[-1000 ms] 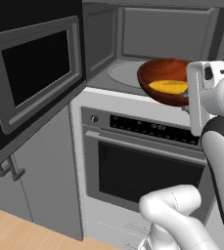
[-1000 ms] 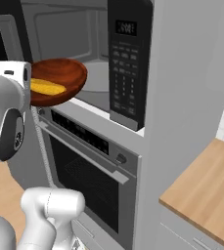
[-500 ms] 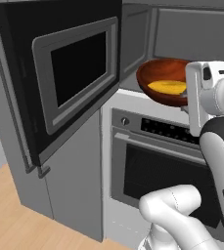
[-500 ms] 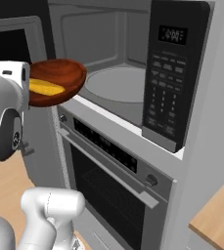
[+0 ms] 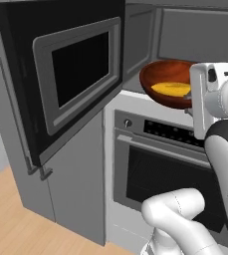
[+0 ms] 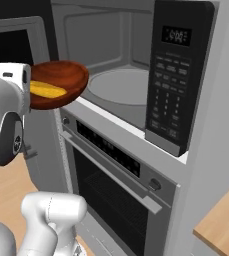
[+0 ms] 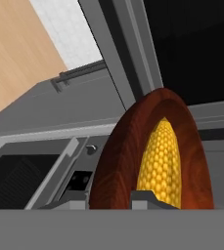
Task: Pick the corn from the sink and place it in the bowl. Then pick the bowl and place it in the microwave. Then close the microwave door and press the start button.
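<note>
Black glass front of the microwave (image 6: 173,75) is the landmark here. Largest item: oven (image 5: 155,164) built in directly under the microwave, dark glass door, long grey handle bar, round knob and a dark control strip along its top. Tall grey cabinet door (image 5: 70,194) stands left of the oven, below the swung-out door.

microwave door (image 5: 68,74) hangs wide open to the left of the cavity, black panel with a grey-framed dark window. Cavity is grey-walled, with the round pale turntable (image 6: 121,85) on its floor.

Writing: the keypad on the microwave front has a small lit display at top and rows of buttons with pale markings, all too small to read. No brand mark legible anywhere. Marks on the oven strip are equally unreadable.

bowl (image 6: 56,82), glossy reddish-brown, sits in the air at the cavity's mouth, just left of the turntable and above the oven's top edge, not yet inside. corn (image 7: 162,161), a yellow cob, lies inside the bowl along its bottom.

gripper (image 7: 111,202): jaws narrow, pinched on the near rim of the bowl, one tip inside next to the corn, the other outside the wall.
</note>
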Robot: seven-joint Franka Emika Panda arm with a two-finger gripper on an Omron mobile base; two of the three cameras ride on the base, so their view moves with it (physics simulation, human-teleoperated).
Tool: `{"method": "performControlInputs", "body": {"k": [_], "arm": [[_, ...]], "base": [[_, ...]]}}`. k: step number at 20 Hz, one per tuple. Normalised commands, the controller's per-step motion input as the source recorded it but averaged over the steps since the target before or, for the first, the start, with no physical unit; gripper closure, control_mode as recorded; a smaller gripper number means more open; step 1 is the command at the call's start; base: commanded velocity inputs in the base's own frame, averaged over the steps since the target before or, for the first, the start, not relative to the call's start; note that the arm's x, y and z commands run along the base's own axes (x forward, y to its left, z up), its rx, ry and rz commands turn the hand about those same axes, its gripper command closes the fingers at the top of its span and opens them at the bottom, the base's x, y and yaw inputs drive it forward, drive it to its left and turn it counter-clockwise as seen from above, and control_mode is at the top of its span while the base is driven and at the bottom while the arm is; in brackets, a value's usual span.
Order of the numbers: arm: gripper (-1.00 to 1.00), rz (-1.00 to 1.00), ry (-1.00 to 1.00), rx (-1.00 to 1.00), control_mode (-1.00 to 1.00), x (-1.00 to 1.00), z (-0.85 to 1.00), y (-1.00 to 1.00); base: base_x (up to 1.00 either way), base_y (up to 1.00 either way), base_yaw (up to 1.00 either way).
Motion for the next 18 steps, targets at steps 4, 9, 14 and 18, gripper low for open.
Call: {"method": "performControlInputs", "body": {"k": [4, 9, 14, 18], "arm": [[1.00, 0.00, 0.00, 0.00, 1.00, 0.00, 0.00, 0.00], [1.00, -0.18, 0.00, 0.00, -1.00, 0.00, 0.11, 0.00], [1.00, -0.35, -0.01, 0.00, -1.00, 0.10, 0.26, -0.13], [1.00, -0.15, 0.03, 0.00, -1.00, 0.47, 0.02, -0.50]], "base": [[0.04, -0.01, 0.09], [0.00, 0.00, 0.00], [0.00, 0.00, 0.00], [0.00, 0.00, 0.00]]}}
